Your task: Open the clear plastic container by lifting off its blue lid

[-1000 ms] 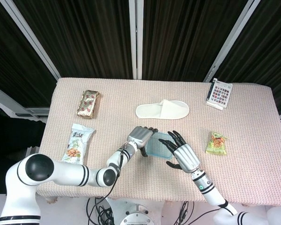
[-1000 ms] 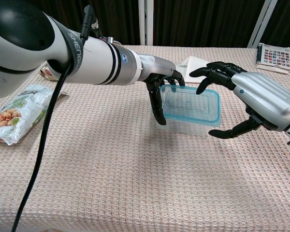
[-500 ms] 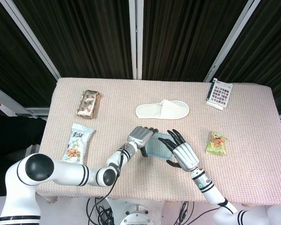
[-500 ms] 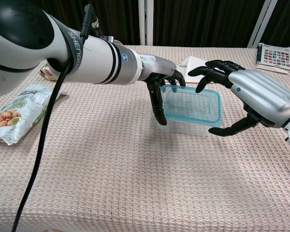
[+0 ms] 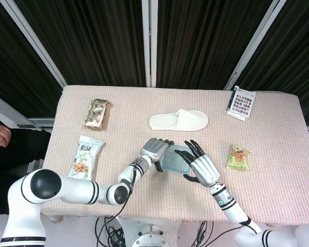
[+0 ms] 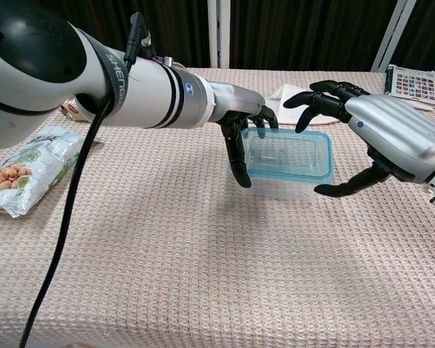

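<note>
The clear plastic container (image 5: 171,159) with its blue-rimmed lid (image 6: 286,156) sits on the table's near middle. My left hand (image 5: 154,149) grips the container's left end, thumb (image 6: 237,159) down its near corner and fingers curled over the far rim. My right hand (image 5: 202,165) is spread open around the right end. Its fingers (image 6: 326,98) arch above the far right corner and its thumb (image 6: 344,187) reaches low beside the near right corner. I see no clear contact between it and the lid. The lid lies on the container.
A white slipper (image 5: 178,120) lies behind the container. A nut packet (image 5: 86,157) and a gold packet (image 5: 97,113) are on the left. A green snack bag (image 5: 238,157) is on the right, and a colour-keyed pad (image 5: 241,103) at the far right corner.
My right hand has stayed at the container's right end, fingers still over its far corner. The left hand has stayed in place.
</note>
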Controlling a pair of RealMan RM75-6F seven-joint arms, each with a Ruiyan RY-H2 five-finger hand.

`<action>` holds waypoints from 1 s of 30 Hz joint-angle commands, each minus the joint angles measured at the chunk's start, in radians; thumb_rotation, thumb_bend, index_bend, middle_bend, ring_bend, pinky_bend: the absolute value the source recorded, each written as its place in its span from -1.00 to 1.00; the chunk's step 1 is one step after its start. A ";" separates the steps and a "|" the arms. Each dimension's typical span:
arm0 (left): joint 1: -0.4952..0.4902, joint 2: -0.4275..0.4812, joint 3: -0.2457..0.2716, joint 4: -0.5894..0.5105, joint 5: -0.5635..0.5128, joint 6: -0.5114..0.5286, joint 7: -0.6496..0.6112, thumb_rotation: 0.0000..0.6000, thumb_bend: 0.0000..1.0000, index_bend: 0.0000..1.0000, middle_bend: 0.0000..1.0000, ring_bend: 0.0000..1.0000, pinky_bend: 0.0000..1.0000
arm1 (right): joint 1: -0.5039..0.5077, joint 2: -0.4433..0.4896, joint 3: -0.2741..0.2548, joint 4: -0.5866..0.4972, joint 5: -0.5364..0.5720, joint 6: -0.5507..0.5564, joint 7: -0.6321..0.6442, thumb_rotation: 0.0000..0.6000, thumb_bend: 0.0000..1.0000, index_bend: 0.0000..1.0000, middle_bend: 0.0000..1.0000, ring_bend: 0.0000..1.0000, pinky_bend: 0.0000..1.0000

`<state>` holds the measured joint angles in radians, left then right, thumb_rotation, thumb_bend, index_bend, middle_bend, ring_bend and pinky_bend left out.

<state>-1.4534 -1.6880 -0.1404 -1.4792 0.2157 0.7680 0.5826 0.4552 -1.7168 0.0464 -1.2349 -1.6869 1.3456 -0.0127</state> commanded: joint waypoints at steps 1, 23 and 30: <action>0.000 -0.006 0.001 0.005 0.003 0.004 0.002 1.00 -1.00 -0.47 -0.39 -0.63 -0.52 | 0.002 0.004 0.001 -0.005 0.002 0.002 0.002 1.00 -0.93 -0.65 -0.38 -0.98 -1.00; 0.025 -0.071 -0.006 0.054 0.081 0.056 0.016 1.00 -1.00 -0.36 -0.26 -0.54 -0.52 | 0.006 0.034 0.008 -0.040 0.019 0.013 0.004 1.00 -0.93 -0.59 -0.35 -0.97 -1.00; 0.038 -0.078 -0.014 0.062 0.100 0.060 0.024 1.00 -1.00 -0.34 -0.25 -0.53 -0.52 | 0.007 0.045 0.011 -0.058 0.019 0.020 -0.003 1.00 -0.93 -0.58 -0.35 -0.97 -1.00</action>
<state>-1.4165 -1.7658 -0.1538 -1.4180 0.3154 0.8272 0.6064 0.4621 -1.6726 0.0573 -1.2923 -1.6679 1.3652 -0.0145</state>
